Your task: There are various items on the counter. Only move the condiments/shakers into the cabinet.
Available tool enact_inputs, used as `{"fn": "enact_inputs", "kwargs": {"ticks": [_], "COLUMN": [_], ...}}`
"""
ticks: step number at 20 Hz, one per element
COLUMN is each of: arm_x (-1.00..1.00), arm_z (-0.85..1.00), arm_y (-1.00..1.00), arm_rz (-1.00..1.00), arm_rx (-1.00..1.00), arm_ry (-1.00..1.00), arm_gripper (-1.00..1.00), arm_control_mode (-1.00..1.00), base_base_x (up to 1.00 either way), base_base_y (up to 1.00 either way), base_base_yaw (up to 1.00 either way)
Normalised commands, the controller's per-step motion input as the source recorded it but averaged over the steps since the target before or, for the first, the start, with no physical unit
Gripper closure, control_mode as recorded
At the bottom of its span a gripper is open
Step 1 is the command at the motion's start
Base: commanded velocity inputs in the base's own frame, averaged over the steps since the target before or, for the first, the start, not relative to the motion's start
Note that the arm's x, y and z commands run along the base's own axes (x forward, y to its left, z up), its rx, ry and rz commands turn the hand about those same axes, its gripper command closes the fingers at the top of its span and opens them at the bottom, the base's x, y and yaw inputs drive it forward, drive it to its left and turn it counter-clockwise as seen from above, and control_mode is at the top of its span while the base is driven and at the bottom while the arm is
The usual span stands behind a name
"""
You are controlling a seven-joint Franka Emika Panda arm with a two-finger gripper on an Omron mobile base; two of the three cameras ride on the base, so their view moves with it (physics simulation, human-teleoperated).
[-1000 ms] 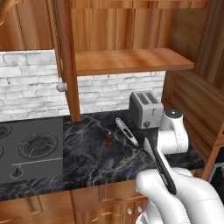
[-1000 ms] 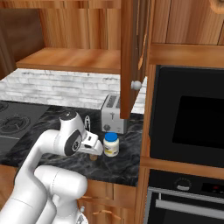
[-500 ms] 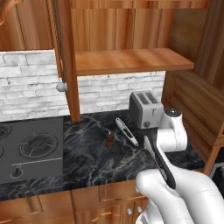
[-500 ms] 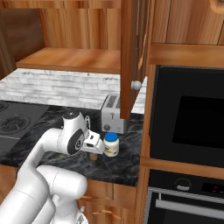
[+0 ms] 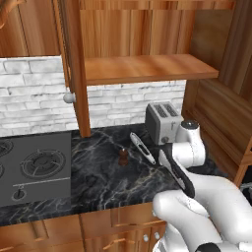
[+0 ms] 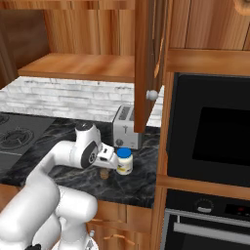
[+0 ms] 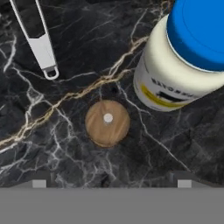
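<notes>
From above, a light wooden shaker [image 7: 107,123] stands upright on the black counter [image 7: 70,78], centred above my open gripper [image 7: 111,183], whose tips spread wide to either side. The blue-lidded white jar [image 7: 188,61] stands right beside it. In the right base view my gripper [image 6: 104,167] hangs just over that shaker [image 6: 103,173], left of the jar [image 6: 124,161]. A darker shaker [image 5: 123,156] stands alone mid-counter. The cabinet [image 5: 147,69] is open above, its shelf [image 6: 83,67] bare.
A silver toaster [image 5: 162,120] stands at the back of the counter, with a thin silver-black utensil [image 5: 142,146] lying in front of it. The cabinet door [image 6: 153,94] hangs open above the toaster [image 6: 127,128]. A stovetop [image 5: 29,167] lies left; an oven wall [image 6: 210,127] stands right.
My hand has edged slightly toward the jar, over the light shaker. The jaws stay open and no item has moved.
</notes>
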Motion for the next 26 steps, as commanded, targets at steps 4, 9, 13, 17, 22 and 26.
{"fn": "enact_inputs", "kwargs": {"ticks": [4,9,13,17,22,26], "arm_x": [0.26,0.21,0.19,0.17,0.04,-0.06], "arm_z": [-0.38,-0.41,-0.35,-0.20,-0.01,0.09], "arm_y": [0.03,0.00,0.00,0.01,0.00,0.00], "arm_rz": [0.00,0.00,0.00,0.00,0.00,0.00], "arm_rx": [0.00,0.00,0.00,0.00,0.00,0.00], "arm_ry": [0.00,0.00,0.00,0.00,-0.05,0.00], "arm_gripper": [-1.00,-1.00,-1.00,-1.00,1.00,1.00], "arm_control_mode": [-1.00,-1.00,-1.00,-1.00,-1.00,-1.00], "base_base_x": [0.00,0.00,0.00,0.00,0.00,0.00], "base_base_y": [0.00,0.00,0.00,0.00,0.00,0.00], "base_base_yaw": [0.00,0.00,0.00,0.00,0.00,0.00]}}
